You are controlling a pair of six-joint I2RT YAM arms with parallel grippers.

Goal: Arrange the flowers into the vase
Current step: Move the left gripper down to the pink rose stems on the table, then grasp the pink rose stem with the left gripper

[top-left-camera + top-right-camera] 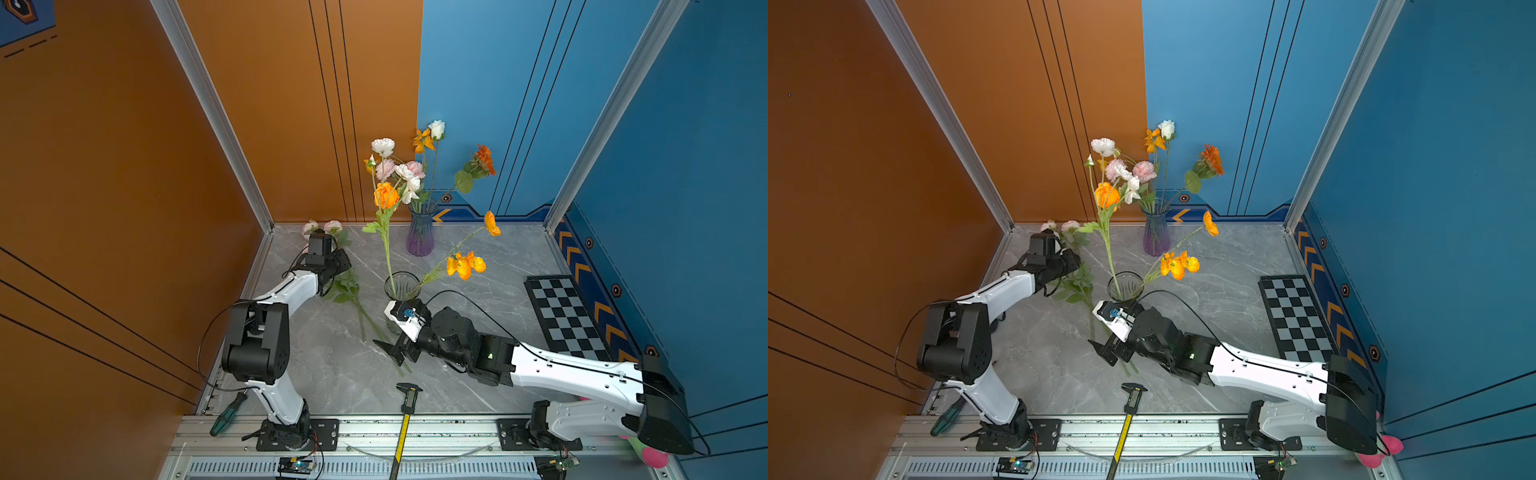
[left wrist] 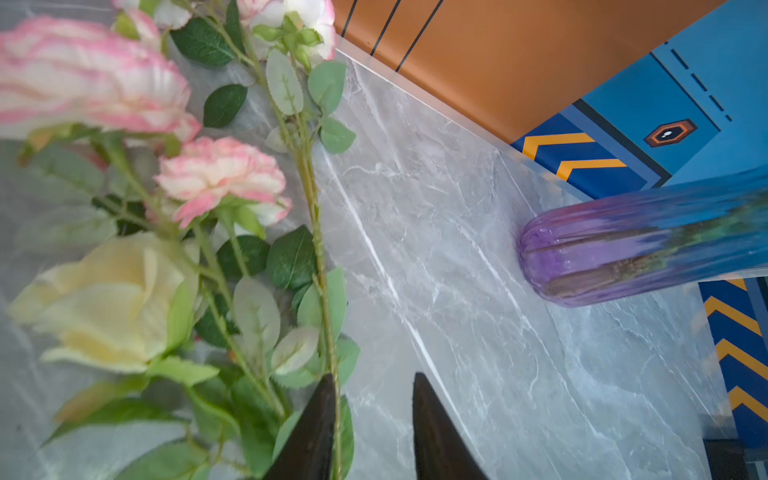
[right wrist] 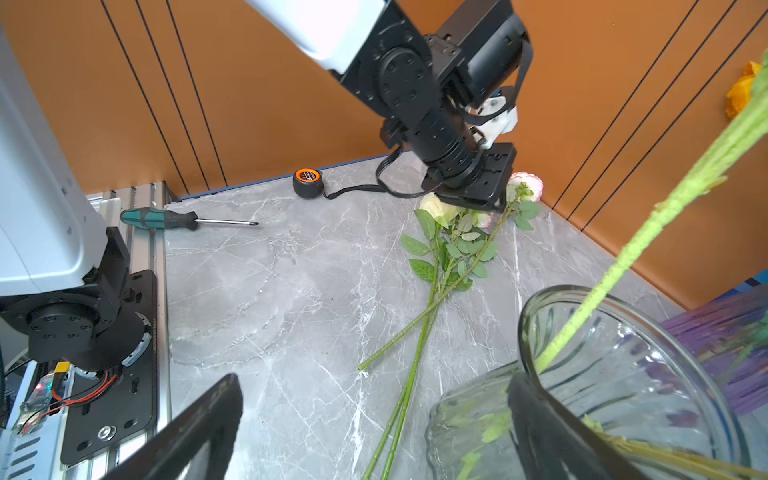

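Two dark fingers [image 2: 316,424] of the left gripper [image 2: 374,378] stand apart with a gap between them, a thin green stem [image 2: 319,249] running along the inner edge of one, not clamped. That stem belongs to the loose flowers [image 1: 347,286] lying flat on the marble table [image 1: 332,365] to the left of the clear vase [image 1: 402,286] in both top views: a cream rose [image 2: 104,299], pink-edged white roses [image 2: 220,174], serrated green leaves, and long bare stems that cross on the near side of the clear vase. The right gripper [image 3: 374,378] is spread wide, one finger [image 3: 548,424] against the clear vase's wall, whether inside or outside the rim I cannot tell; the other hangs free. In the clear vase stand an orange rose [image 1: 385,195] and orange poppies [image 1: 465,265] on fuzzy pale-green stems. Behind the clear vase, the purple vase [image 1: 420,235] holds white, pink and orange blooms.
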